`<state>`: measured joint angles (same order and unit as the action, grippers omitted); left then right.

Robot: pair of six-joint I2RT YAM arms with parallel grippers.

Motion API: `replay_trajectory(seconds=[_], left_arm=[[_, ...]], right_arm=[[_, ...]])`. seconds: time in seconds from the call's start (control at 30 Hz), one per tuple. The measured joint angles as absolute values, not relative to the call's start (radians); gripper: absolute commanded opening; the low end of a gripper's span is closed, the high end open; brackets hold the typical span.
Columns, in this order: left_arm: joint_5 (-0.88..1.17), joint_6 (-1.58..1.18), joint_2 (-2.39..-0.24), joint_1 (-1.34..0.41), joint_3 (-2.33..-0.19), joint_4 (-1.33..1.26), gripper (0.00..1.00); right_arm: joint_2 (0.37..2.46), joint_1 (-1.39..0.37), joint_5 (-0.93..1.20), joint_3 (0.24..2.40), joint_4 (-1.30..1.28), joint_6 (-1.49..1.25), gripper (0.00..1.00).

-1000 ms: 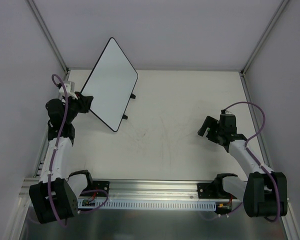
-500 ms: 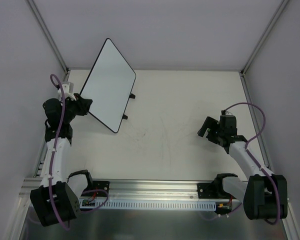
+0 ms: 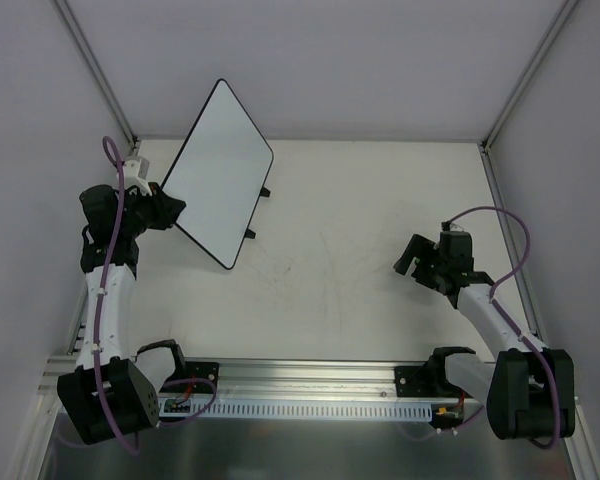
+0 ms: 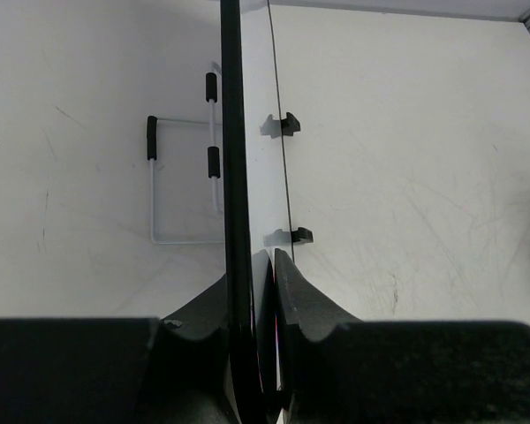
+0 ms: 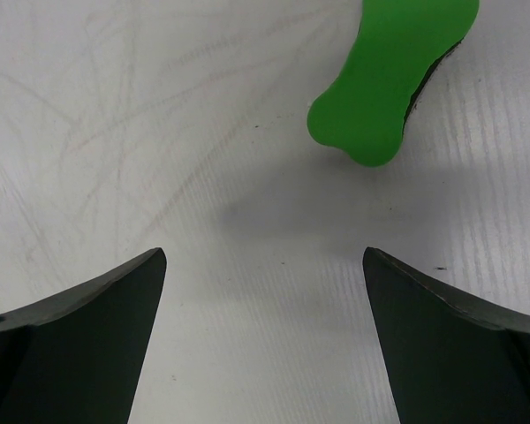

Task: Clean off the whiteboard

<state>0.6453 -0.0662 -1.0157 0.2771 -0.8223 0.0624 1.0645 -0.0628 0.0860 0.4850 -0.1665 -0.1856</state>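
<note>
Left wrist, left claw [image 4: 252, 265] pinching whiteboard [image 4: 232, 132] edge, right claw [image 5: 263, 256] spread wide near green eraser [image 5: 390, 79]

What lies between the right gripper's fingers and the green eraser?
Only bare, scuffed tabletop separates right gripper and green eraser; the right wrist view shows it.

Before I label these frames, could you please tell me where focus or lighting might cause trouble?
Top external: even light, no glare on the whiteboard. Left wrist: the left gripper is dark and featureless. Right wrist: green eraser crisp, right gripper silhouetted.
</note>
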Motion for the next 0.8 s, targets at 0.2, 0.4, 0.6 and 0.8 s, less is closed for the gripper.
replay_trajectory(seconds=[0.2,0.4,0.6,0.8], left_arm=[[0.646,-0.065,-1.017,0.277,-0.822,0.066,0.22],[0.601,-0.041,-1.021,0.277,-0.789,0.12,0.39],[0.556,-0.061,-1.021,0.276,-0.78,0.169,0.42],[0.537,-0.055,-1.021,0.276,-0.775,0.176,0.44]], right_arm=[[1.065,-0.063,0.088,0.474,-0.163,-0.191,0.99],[1.063,-0.063,0.088,0.471,-0.162,-0.194,0.99],[1.063,-0.063,0.092,0.471,-0.162,-0.194,0.99],[1.063,-0.063,0.094,0.471,-0.162,-0.194,0.99]])
